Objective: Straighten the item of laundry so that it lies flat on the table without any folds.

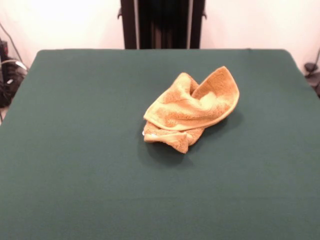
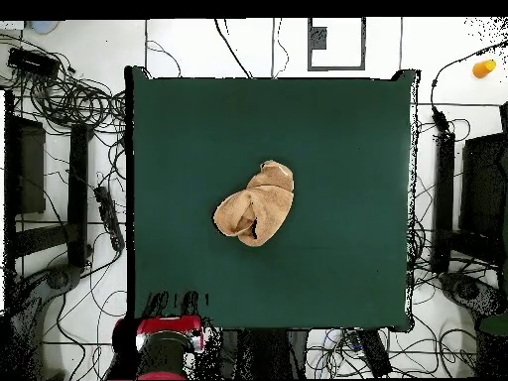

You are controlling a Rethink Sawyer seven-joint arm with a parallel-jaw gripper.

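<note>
The pincer itself shows only in the overhead view, as dark fingers over the table's near edge, and it stands wide open; the red arm (image 2: 164,345) appears, drawn back off the table's edge in the overhead view, and places here are reckoned from it. Nearest the arm lies bare table (image 1: 75,175), a dark green matte top that looks cloth-like and likely offers some grip against a dragged fabric. Further out, well apart from the arm and about at the middle of the table, sits the item of laundry (image 1: 190,107), a golden-orange terry towel crumpled into a loose heap. It is probably light, soft and wholly limp, so it should follow a pull rather than hold any shape, and nothing about it seems fragile or slippery. The looped pile looks thick and nubbly, and a paler hemmed edge (image 1: 200,125) curves round the top layer. One lobe stands up in a cupped, rounded flap, while other layers are tucked below it, where a small white tag (image 1: 144,133) peeps out. A sensible hold would be on a free hemmed edge or corner, pinching a single layer, since a grasp into the middle of the heap would likely lift several folds together. Beyond the towel the green top runs on bare to its far edge.
</note>
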